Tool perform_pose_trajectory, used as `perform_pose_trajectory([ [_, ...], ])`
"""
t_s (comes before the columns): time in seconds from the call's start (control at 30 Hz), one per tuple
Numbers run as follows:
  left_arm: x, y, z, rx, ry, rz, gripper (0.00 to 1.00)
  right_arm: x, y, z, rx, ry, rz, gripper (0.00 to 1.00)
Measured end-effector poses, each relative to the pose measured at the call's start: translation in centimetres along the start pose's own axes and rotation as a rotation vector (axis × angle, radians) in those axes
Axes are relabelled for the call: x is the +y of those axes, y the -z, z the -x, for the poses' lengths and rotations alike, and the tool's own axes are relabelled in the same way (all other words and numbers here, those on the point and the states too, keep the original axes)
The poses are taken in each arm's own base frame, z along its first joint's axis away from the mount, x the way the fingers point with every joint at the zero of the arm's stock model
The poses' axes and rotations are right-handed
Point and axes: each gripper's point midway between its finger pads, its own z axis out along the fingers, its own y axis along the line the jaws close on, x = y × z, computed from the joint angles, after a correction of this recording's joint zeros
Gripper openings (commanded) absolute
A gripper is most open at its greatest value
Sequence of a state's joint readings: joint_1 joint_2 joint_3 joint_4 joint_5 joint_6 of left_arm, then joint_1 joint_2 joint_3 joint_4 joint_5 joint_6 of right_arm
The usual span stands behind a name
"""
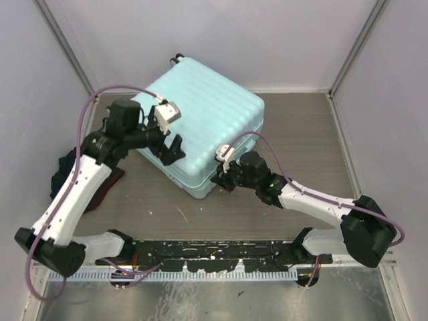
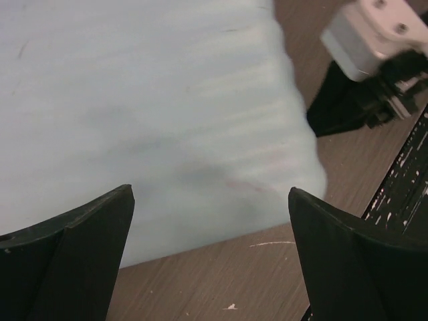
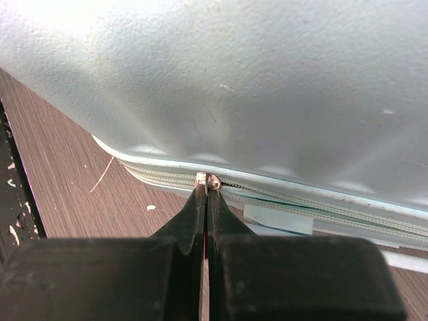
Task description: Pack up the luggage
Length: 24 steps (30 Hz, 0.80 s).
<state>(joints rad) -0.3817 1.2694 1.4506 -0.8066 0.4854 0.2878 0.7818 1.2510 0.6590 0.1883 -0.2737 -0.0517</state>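
Mint-green and ribbed, the luggage [image 1: 200,120] lies shut and flat on the brown wood-grain counter [image 1: 301,140], shell up, around the middle and far part of it. It sits skewed to the counter's edges, with one corner aimed at the arm bases and its small black wheels [image 1: 177,59] at the far corner. From above it looks close to square, so I cannot tell its long axis for sure.

The left claw [image 1: 172,148] hangs over the case's near-left edge, fingers spread wide. In its own wrist view, pale shell [image 2: 147,114] fills the gap between the fingers, down to where the shell meets bare counter.

The right claw [image 1: 224,179] is at the near-right side wall, low against the zip seam [image 3: 321,204]. Its fingers are pressed together, pinching the small metal zip pull [image 3: 207,178].
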Motion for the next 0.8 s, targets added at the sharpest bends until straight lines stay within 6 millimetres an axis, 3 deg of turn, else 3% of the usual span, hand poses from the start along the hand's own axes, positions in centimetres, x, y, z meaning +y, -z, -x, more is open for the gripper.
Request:
perform_pose_trajectory([
  [0.13, -5.1, 0.3, -0.8, -0.044, -0.151, -0.075, 0.98, -0.1, -0.1, 0.0, 0.001, -0.013, -0.014, 0.01],
  [0.23, -6.9, -1.2, -1.5, -0.027, -0.229, -0.093, 0.98, -0.2, -0.1, 0.0, 0.003, -0.017, -0.023, 0.01],
  [0.37, -7.7, -3.7, -2.6, 0.008, -0.332, -0.069, 0.99, -0.2, -0.2, 0.0, 0.003, -0.017, -0.029, 0.01],
  [0.47, -7.5, -5.1, -2.6, 0.008, -0.423, -0.019, 0.95, -0.2, -0.2, 0.0, 0.003, -0.015, -0.035, 0.01],
  [0.67, -7.1, -5.6, -2.7, -0.015, -0.548, 0.036, 0.77, -0.6, -0.2, 0.0, 0.003, -0.012, -0.051, 0.01],
  [0.8, -7.4, -5.4, -3.1, -0.044, -0.609, 0.030, 0.75, -1.2, 0.0, 0.0, 0.003, -0.020, -0.053, 0.01],
])
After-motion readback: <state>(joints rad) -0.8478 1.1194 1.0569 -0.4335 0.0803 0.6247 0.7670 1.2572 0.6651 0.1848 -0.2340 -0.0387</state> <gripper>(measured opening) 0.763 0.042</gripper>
